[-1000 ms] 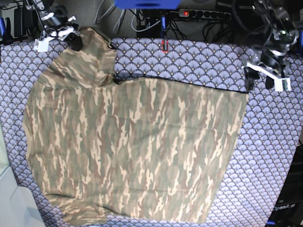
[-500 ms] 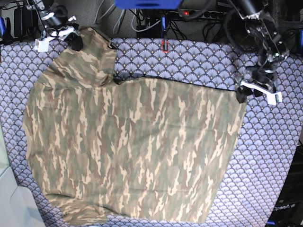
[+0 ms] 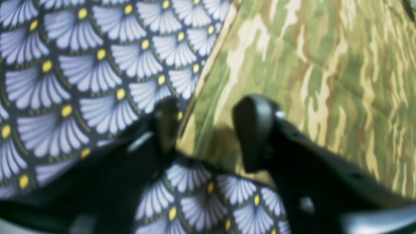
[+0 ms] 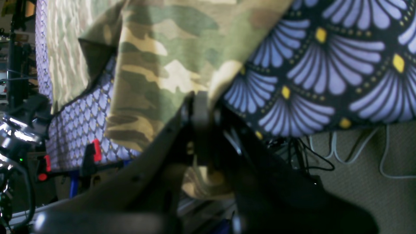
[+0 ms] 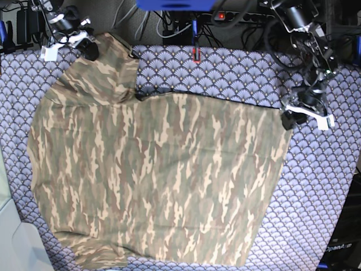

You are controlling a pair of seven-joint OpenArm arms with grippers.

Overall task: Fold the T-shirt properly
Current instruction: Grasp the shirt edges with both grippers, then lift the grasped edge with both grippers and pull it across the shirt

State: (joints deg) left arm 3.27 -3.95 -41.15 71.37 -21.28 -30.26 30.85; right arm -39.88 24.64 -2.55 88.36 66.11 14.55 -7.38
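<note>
lab bench, cables (image 5: 169, 25), power strip (image 5: 242, 17)

I see the T-shirt (image 5: 158, 175) lying spread out and mostly flat. It has short sleeves and a soft look, with streaks of green, brown and tan all over. It fills most of the middle of my top view. One sleeve sticks up toward the far left corner, and its tip is bunched up there (image 4: 169, 65). The far right corner (image 3: 208, 130) of the shirt comes to a point and lies flat. The bottom edge looks a bit wavy, and the near left corner is slightly rumpled.
</note>
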